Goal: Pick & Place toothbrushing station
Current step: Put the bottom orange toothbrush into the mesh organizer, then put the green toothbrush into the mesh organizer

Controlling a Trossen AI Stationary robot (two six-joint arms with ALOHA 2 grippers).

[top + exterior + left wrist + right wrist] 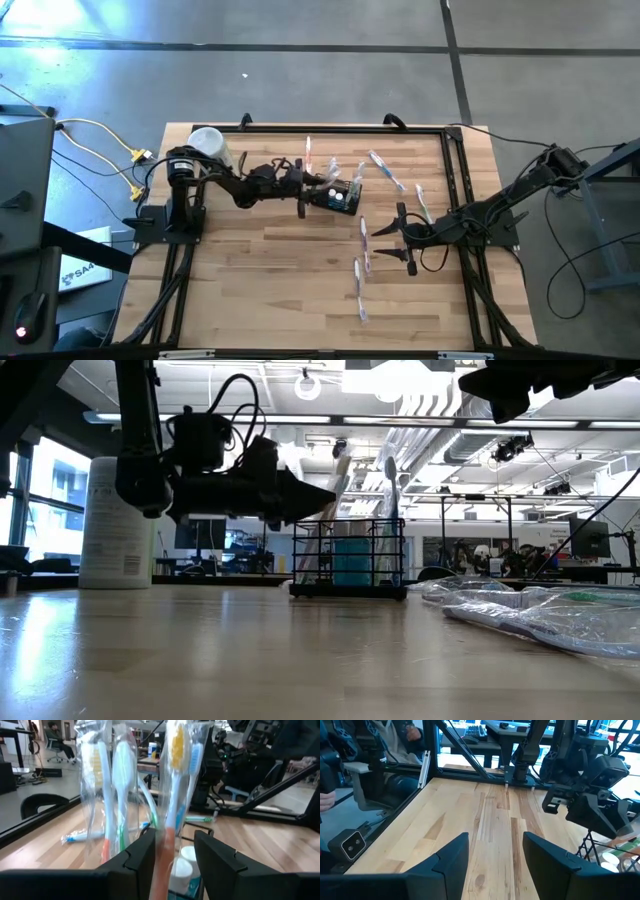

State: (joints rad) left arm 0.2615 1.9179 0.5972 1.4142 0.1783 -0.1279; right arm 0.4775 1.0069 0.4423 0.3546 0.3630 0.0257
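Light wooden slatted table (280, 290): work surface, wrapped toothbrushes scattered on its right half.

White cylindrical container (115, 520): far left corner, not involved.

Small black wire-mesh caddy (348, 557): upright, table centre-rear; holds plastic-wrapped toothbrushes (172, 785) standing on end, plus small white-capped items.

Left gripper (172, 857): at caddy, fingers part-open astride one wrapped brush; grip or release, cannot tell.

Right gripper (492, 852): hovers open, empty, over bare table right of caddy.

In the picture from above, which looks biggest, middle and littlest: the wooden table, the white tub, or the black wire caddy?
1. Wooden table, by far the biggest.
2. White tub and black wire caddy look about the same, and the left gripper hides part of the caddy, so I can't rank them.
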